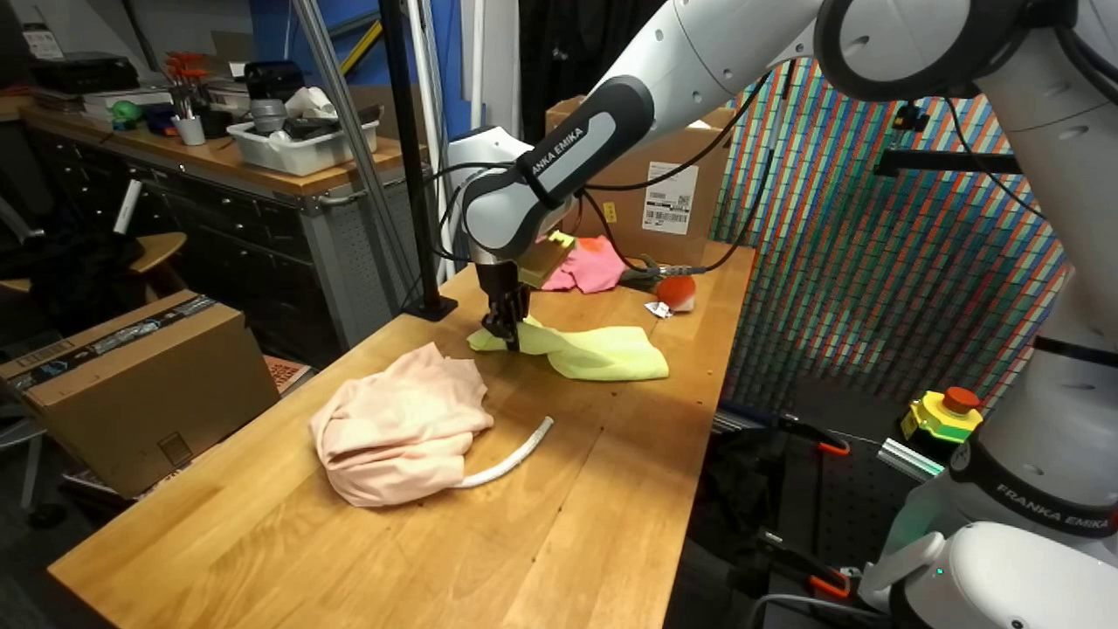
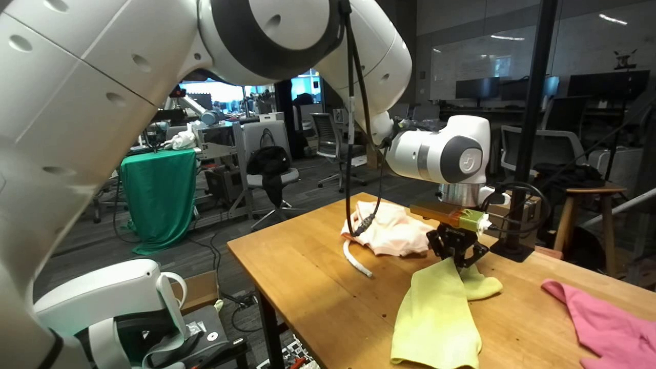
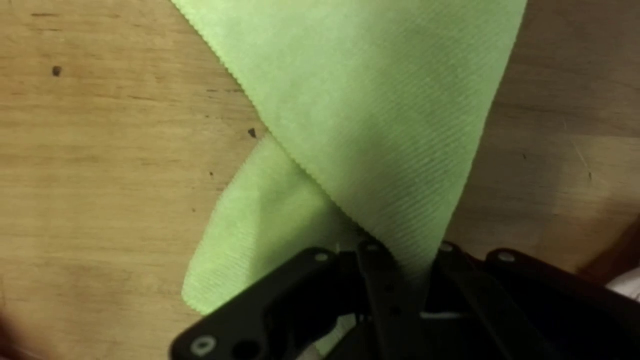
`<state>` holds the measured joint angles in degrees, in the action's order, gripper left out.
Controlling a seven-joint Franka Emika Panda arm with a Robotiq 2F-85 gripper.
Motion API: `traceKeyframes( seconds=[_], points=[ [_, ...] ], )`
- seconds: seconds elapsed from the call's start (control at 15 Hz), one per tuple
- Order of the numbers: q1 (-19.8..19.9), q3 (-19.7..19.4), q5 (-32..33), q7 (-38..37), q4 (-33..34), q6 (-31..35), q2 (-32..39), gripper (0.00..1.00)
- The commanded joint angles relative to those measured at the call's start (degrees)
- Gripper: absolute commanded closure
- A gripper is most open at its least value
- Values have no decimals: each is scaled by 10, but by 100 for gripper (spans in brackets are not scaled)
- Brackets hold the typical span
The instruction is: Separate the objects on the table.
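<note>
On the table, yellow-green cloth runs crosswise.

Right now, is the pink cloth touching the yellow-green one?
No: in an exterior view, a bare strip of the table shows between the pink cloth and the yellow-green cloth.

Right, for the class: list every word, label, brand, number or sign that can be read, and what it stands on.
"FRANKA EMIKA": black band at the base of the robot arm.
"ANKA EMIKA", start out of sight: grey panel along that arm.
Round emblem, no words readable: wrist joint.
Too small or blurred: white label on the rear box; print on the lower box and its tape; pale upper-left notice.
No readable numbers.
</note>
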<state>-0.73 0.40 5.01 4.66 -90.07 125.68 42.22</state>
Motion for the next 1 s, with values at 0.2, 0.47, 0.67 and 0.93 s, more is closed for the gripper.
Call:
traceKeyframes(
  seconds=[0.2, 0.47, 0.67, 0.93],
  points=[
    [0, 1, -6, -7, -16, 1, -19, 86],
    [-1, 0, -5, -14, -29, 5, -31, 86],
    [-3, -1, -4, -19, -38, 9, -41, 86],
    [-6, -2, -3, -29, -58, 9, -62, 86]
  ],
)
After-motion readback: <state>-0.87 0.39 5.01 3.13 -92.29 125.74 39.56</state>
